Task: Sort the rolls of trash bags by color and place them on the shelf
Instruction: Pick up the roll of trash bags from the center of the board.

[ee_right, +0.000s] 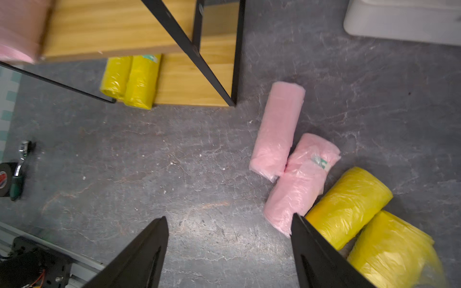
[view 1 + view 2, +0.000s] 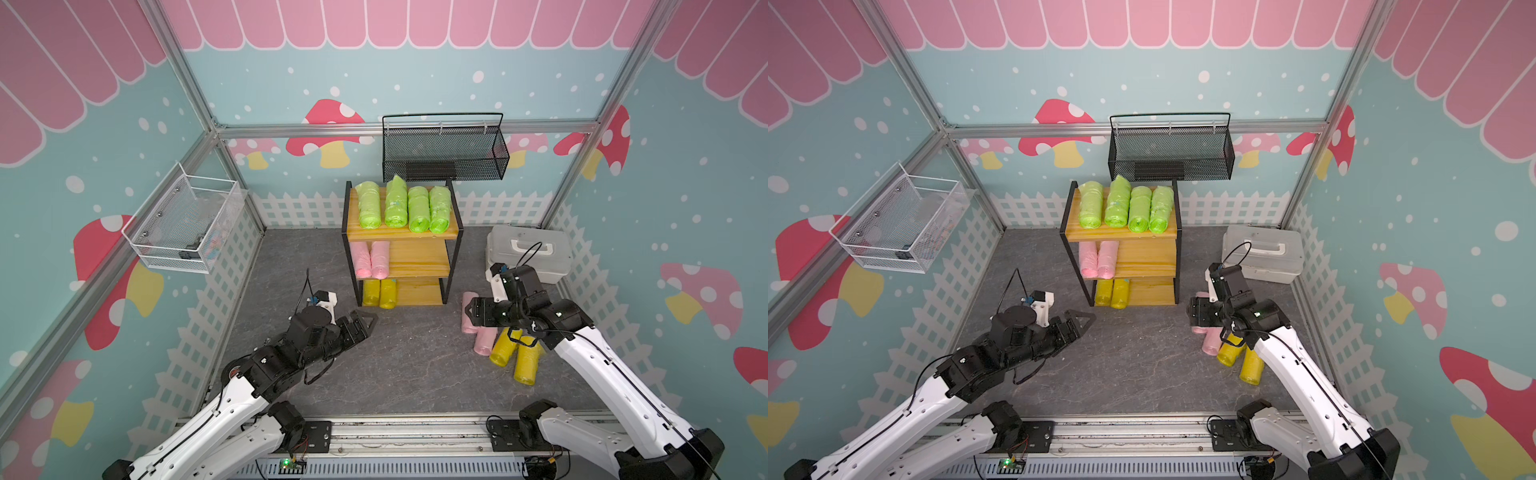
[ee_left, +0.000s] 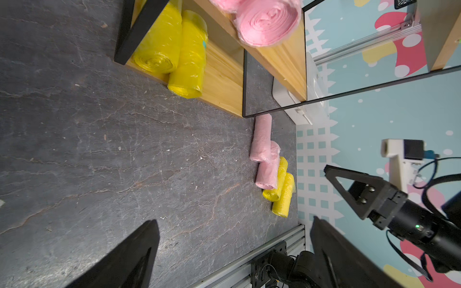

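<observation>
Jaws of the left gripper (image 3: 234, 222) stand wide apart with nothing between them, over bare bench (image 2: 415, 374). Ahead of them stands the shelf (image 2: 402, 236). Four green rolls (image 2: 397, 208) fill its top board side by side, their long axes running front to back, one round end of each turned toward the jaws. On the middle board two shelved pink rolls (image 2: 370, 259) lie the same way, touching, at the end nearer the left jaws. On the lowest board two shelved yellow rolls (image 2: 380, 293) lie likewise, one sticking out past the board's front edge.

Jaws of the right gripper (image 1: 229, 217) are spread too and grip nothing. Well below them two loose pink rolls (image 1: 277, 129) lie flat on the bench, touching, at a slight angle to each other. One fingertip hangs well above the nearer roll, not touching it. Past that roll, on the jaws' far side, two loose yellow rolls (image 1: 349, 204) lie parallel, side by side, the first against the pink one.
</observation>
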You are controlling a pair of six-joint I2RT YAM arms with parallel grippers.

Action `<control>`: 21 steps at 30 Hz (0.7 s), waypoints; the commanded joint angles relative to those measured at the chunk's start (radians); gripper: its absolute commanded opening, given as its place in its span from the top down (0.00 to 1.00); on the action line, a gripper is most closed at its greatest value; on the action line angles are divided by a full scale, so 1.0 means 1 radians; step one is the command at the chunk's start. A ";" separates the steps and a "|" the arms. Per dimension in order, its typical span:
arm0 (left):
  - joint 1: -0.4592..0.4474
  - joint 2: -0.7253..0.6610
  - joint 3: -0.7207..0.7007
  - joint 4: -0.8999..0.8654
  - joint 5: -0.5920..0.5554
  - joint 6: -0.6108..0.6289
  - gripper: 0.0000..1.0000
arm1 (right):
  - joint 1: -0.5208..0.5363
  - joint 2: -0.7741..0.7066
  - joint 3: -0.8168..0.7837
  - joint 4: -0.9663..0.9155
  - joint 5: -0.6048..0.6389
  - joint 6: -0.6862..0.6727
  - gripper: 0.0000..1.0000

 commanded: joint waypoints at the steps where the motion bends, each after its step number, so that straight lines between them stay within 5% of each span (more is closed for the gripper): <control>1: 0.002 0.006 -0.022 0.019 0.019 -0.019 0.04 | -0.016 0.008 -0.065 0.054 0.012 0.087 0.14; 8: 0.002 0.043 -0.029 0.032 0.049 -0.041 0.04 | -0.032 0.188 -0.114 0.145 -0.045 0.077 0.09; 21: 0.000 0.060 -0.029 0.032 0.058 -0.041 0.03 | -0.084 0.444 -0.002 0.204 -0.013 0.017 0.19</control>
